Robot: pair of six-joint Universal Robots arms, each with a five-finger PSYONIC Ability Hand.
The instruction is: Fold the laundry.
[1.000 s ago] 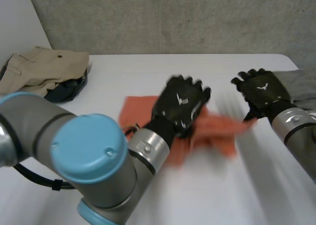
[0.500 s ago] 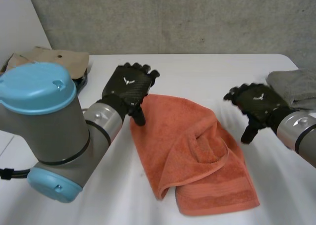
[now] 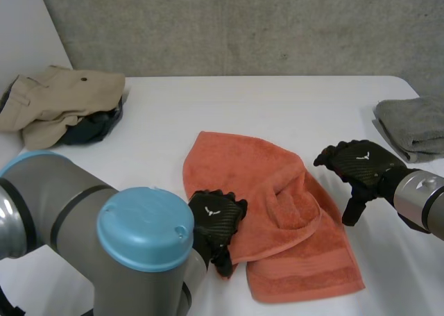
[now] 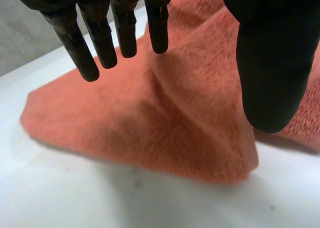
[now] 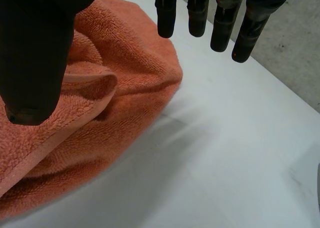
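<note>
An orange towel (image 3: 277, 212) lies rumpled on the white table (image 3: 243, 101), near its front edge and a little right of the middle. One side is folded loosely over the rest.

The left hand (image 3: 216, 219) is at the towel's near left edge. In the left wrist view its fingers (image 4: 100, 32) are straight and spread well apart from the thumb (image 4: 272, 62), open over the towel (image 4: 165, 123) with nothing clasped. Whether they touch the cloth cannot be told.

The right hand (image 3: 357, 164) is over bare table just beside the towel's right edge. Its fingers (image 5: 220, 22) are loose and apart from the thumb, holding nothing, with the towel's folded rim (image 5: 100, 97) under the thumb side.

A folded grey cloth (image 3: 413, 125) lies at the table's right edge. A beige garment (image 3: 62, 101) lies heaped over a dark garment (image 3: 94, 128) at the far left corner.
</note>
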